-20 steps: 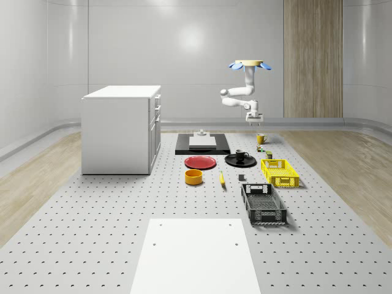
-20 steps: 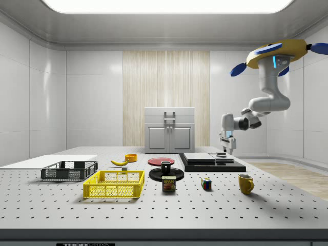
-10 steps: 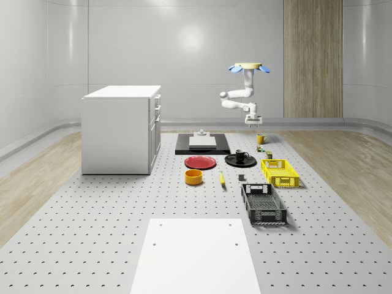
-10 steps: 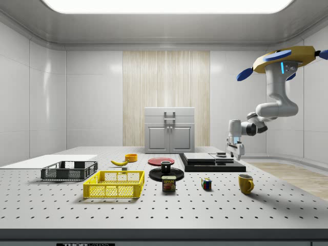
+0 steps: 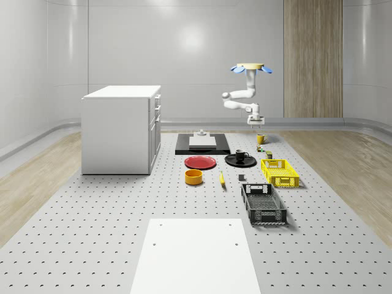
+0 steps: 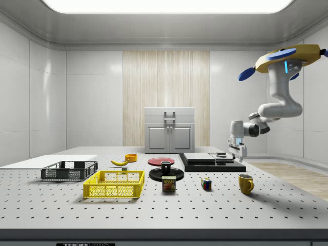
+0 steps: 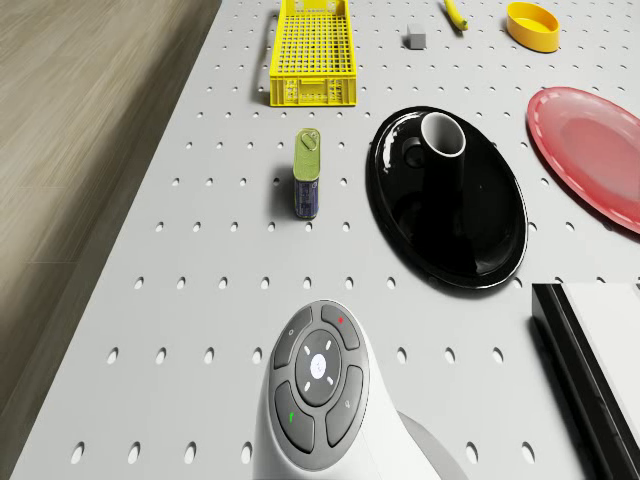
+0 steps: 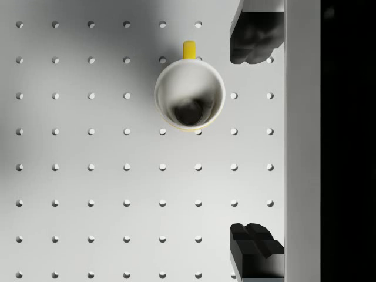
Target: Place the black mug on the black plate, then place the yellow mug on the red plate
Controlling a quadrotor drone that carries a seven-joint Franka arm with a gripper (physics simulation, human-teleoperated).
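The black mug [image 5: 240, 155] [image 7: 443, 140] stands on the black plate [image 5: 248, 162] [image 7: 470, 230]. To the whole-scene view's left of it lies the red plate [image 5: 200, 162] [image 7: 590, 140], bare. The yellow mug [image 5: 261, 139] [image 6: 246, 183] stands upright on the table near its far right end. My drone [image 5: 252, 67] [image 6: 287, 54] hovers high over that end. My gripper [image 5: 255, 122] [image 6: 237, 152] hangs above the table near the yellow mug. In the wrist view the yellow mug [image 8: 189, 94] sits below and to one side of the open gripper [image 8: 255, 144].
A black slab with a white block [image 5: 202, 143] lies at the far end, close beside the gripper. A can [image 7: 307, 172] and a small cube [image 6: 206, 183] stand near the black plate. A yellow crate [image 5: 280, 172], black crate [image 5: 263, 204], yellow bowl [image 5: 193, 177] and white cabinet [image 5: 121, 128] stand nearer.
The drone has drifted toward the side view's right, and the arm has carried the gripper with it and lower, closer to the yellow mug. The mugs and plates have not moved.
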